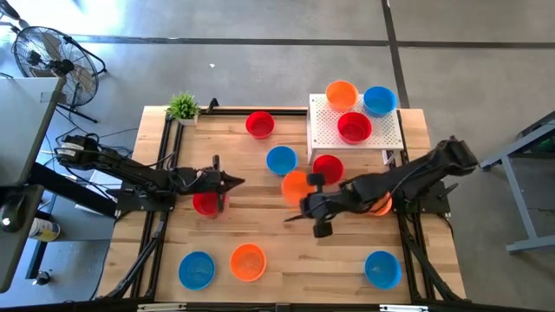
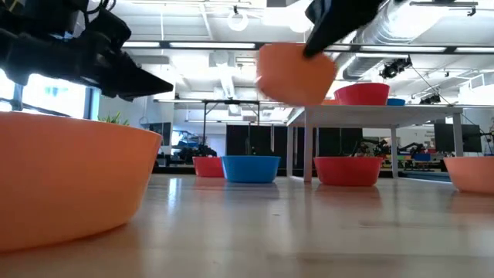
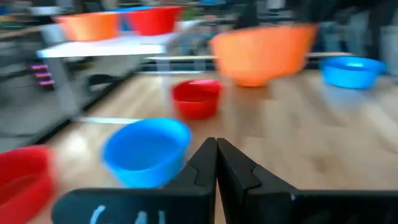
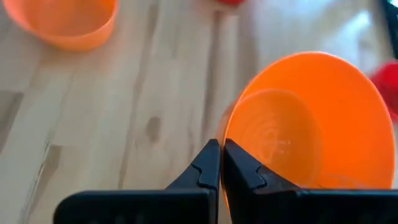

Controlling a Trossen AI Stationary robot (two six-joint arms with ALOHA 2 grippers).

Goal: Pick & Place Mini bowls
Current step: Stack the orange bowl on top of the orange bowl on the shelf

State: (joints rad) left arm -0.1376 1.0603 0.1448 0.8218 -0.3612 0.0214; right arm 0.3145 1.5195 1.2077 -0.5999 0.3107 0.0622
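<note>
My right gripper (image 1: 305,195) is shut on an orange mini bowl (image 2: 297,73), which hangs in the air over the table's middle. The bowl fills the right part of the right wrist view (image 4: 305,118). Under that arm another orange bowl (image 1: 379,205) rests on its base. My left gripper (image 1: 236,181) is shut and level at the table's left, with nothing in it (image 3: 216,149). A red bowl (image 1: 206,204) sits below it. A blue bowl (image 1: 280,159) and a red bowl (image 1: 327,167) stand near the lifted one. My right gripper has the orange bowl by its rim (image 4: 229,127), one finger inside the bowl and one outside. The fingers slant down from the table's right side. The bowl is lifted clear of the table and tilted (image 2: 297,73).
A white perforated stand (image 1: 381,139) at the far right carries an orange (image 1: 342,94), a blue (image 1: 379,100) and a red bowl (image 1: 354,126). A red bowl (image 1: 259,124) and a potted plant (image 1: 183,107) stand at the far edge. Blue (image 1: 197,269), orange (image 1: 248,262) and blue (image 1: 381,269) bowls line the near edge.
</note>
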